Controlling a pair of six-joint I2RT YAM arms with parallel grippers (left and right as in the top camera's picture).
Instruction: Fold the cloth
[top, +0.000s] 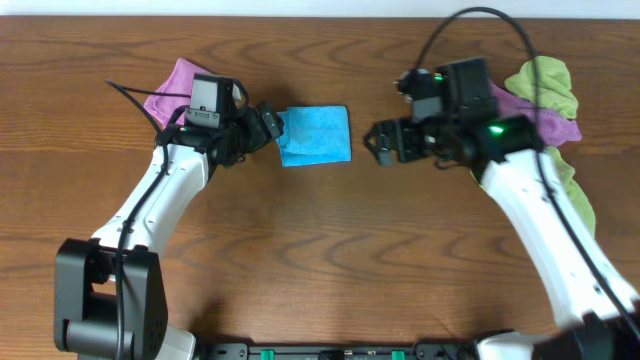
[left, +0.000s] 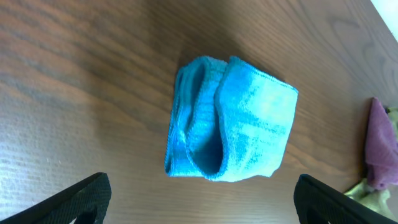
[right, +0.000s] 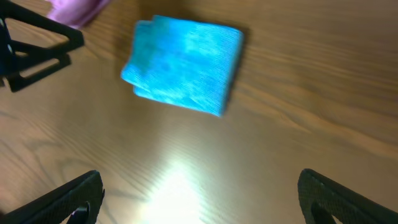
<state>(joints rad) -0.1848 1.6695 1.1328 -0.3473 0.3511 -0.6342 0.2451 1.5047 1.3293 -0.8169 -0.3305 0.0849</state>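
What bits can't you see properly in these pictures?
- Overhead: the left arm covers part of the purple cloth.
- Overhead: the right arm covers part of the green and purple pile.
- Left wrist view: the picture's right edge cuts that pile off.
- Right wrist view: blurred, so the blue cloth's layers can't be counted.

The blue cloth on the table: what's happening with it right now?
The cloth lies folded into a small layered square on the table, between the two arms. Neither holds it: the left arm has its jaws open close beside the cloth, and the right arm keeps its open jaws apart from it on the other side.
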